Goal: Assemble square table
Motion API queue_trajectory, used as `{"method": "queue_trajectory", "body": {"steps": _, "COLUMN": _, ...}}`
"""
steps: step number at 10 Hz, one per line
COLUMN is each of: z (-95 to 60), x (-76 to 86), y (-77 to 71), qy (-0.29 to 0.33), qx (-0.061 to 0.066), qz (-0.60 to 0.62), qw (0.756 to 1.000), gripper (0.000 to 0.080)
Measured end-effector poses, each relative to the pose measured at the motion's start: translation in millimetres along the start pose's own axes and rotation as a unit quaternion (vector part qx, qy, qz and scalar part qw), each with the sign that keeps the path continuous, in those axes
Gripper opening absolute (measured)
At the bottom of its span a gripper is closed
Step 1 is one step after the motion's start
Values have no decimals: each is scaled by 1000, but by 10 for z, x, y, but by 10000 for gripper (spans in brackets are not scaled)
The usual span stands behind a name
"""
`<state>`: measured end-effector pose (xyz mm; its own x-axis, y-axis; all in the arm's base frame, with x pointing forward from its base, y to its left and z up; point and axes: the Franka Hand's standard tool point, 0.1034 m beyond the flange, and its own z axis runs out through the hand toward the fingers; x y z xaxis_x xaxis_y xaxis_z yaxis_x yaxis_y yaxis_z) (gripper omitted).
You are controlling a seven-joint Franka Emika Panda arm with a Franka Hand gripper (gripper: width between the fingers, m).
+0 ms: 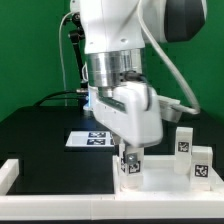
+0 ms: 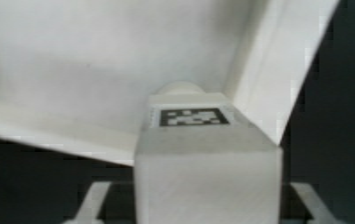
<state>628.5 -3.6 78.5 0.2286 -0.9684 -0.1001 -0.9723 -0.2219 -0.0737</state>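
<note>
In the exterior view my gripper (image 1: 129, 160) is low over the white slab of the square table (image 1: 160, 184) at the front right. It is shut on a short white tagged leg (image 1: 129, 168) that stands upright there. The wrist view shows the same leg (image 2: 200, 160) with its tag facing the camera. One finger (image 2: 103, 200) lies on each side of the leg. Behind it is the slab's flat white face (image 2: 103, 90). Two more tagged legs (image 1: 184, 141) (image 1: 202, 164) stand upright at the exterior view's right.
The marker board (image 1: 92, 138) lies on the black table behind the gripper. A long white rail (image 1: 12, 173) runs along the front edge, with its end raised at the exterior view's left. A white raised wall (image 2: 295, 60) borders the slab in the wrist view.
</note>
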Motion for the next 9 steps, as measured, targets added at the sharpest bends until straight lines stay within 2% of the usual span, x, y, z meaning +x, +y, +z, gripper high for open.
{"method": "queue_trajectory", "body": {"steps": 1, "z": 12, "x": 29, "y": 24, "qy": -17, "qx": 8, "qz": 104, "qw": 994, "gripper": 291}}
{"method": "queue_trajectory", "body": {"steps": 2, "z": 23, "x": 29, "y": 37, "qy": -17, "qx": 9, "qz": 147, "qw": 989, "gripper": 291}}
{"method": "queue_trajectory", "body": {"steps": 4, "z": 25, "x": 27, "y": 39, "qy": -17, "qx": 9, "qz": 150, "qw": 989, "gripper": 292}}
{"method": "queue_trajectory", "body": {"steps": 5, "z": 26, "x": 13, "y": 37, "qy": -11, "qx": 7, "qz": 85, "qw": 996, "gripper": 292}}
{"method": "queue_trajectory", "body": {"steps": 6, "z": 34, "x": -49, "y": 25, "qy": -8, "qx": 5, "qz": -44, "qw": 999, "gripper": 464}}
{"method": "queue_trajectory", "body": {"steps": 7, "z": 41, "x": -68, "y": 33, "qy": -12, "qx": 3, "qz": -138, "qw": 990, "gripper": 609}}
{"method": "queue_trajectory", "body": {"steps": 9, "z": 40, "x": -50, "y": 33, "qy": -10, "qx": 4, "qz": -196, "qw": 981, "gripper": 639}}
